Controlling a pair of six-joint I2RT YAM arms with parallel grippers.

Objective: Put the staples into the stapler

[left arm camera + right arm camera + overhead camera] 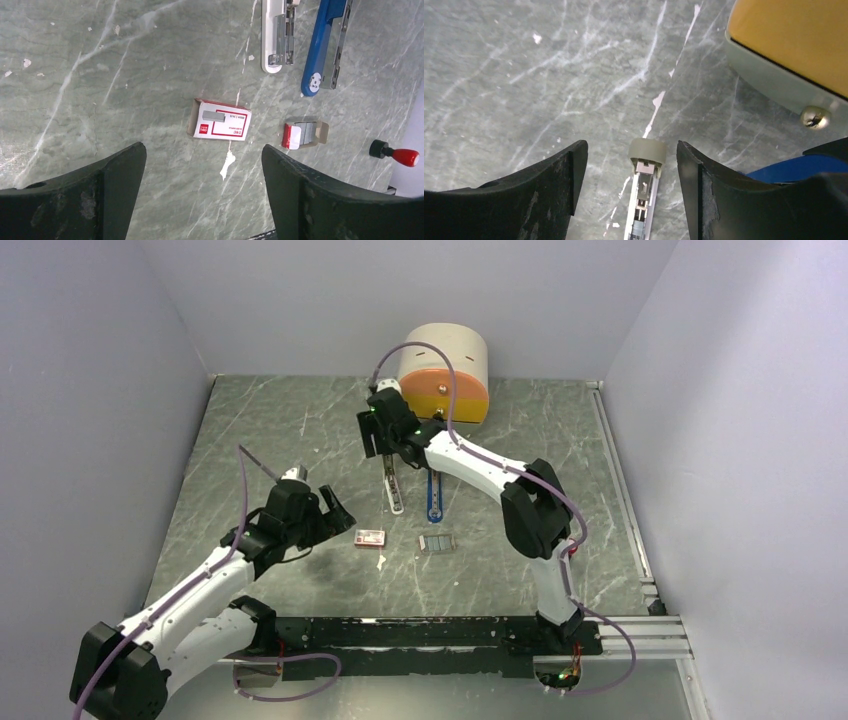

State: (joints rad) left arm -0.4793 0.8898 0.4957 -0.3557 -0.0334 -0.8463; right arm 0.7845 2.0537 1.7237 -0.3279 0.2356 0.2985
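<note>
Black and spread wide, your left gripper [203,155] is hanging empty near the box [222,120]. You're wanting it shifted right, squared over the staples [306,131], then lowered to pinch their long sides. They're lying just right of that box in an open tray [322,131], silvery, ribbed, flat. Beyond, your right gripper [631,147] is hovering spread over the opened stapler [642,195], its grey end showing between the fingers.

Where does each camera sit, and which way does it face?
Top: above, behind the arms, looking down on the table; left gripper and right gripper show.
Left wrist: on the left arm, looking down at box, staples, stapler; own fingers show.
Right wrist: on the right arm, looking down at stapler; own fingers show.
Shared: all see the stapler.
</note>
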